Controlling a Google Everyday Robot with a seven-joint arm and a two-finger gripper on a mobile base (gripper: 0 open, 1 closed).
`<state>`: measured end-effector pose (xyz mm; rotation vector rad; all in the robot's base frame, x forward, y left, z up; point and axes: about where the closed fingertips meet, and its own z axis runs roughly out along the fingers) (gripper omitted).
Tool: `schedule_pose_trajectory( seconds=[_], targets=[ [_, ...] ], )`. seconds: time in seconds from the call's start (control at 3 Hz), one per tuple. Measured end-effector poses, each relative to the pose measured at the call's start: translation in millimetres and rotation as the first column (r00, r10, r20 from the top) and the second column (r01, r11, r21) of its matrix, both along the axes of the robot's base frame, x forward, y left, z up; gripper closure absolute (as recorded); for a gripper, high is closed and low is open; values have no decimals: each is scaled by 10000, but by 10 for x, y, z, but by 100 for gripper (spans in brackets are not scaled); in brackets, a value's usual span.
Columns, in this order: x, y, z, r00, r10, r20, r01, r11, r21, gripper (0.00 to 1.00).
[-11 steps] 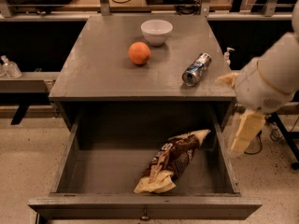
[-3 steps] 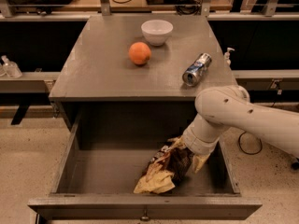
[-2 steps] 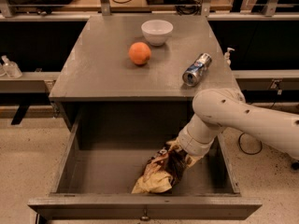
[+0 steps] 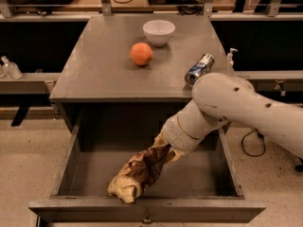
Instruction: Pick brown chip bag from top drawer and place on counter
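While the gripper (image 4: 164,145) sits low inside the top drawer (image 4: 147,211), right of its middle, you see it meeting the upper end of the brown chip bag (image 4: 139,171). It is clamped on the foil. The bag slants down from there, and its pale lower end lies against the drawer's front wall.

Your main risk is probably a thin hold on crumpled foil: if only a fold is caught, the bag may slide out as it rises. The hanging end could also snag on the drawer's front wall, or on the edge of the counter (image 4: 104,70) overhanging the drawer's back. Watch the arm (image 4: 227,103) too. It bulks just in front of the soda can (image 4: 199,69) lying above the drawer's right rear corner, and a careless swing could send it rolling.
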<state>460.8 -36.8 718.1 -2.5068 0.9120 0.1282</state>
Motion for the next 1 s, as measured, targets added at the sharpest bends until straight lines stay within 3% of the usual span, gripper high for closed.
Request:
schedule_pose_trajectory(
  seconds=[0.33,0.67,1.0],
  targets=[
    [-145,416,654,9944,526,915,-601,9949,813,100],
    [-105,876,1188,9822,1009,1581,-1198,9861,1148,100],
    [126,1381,1613,9688,1359,2074,-1616,9804,1125,100]
  ],
)
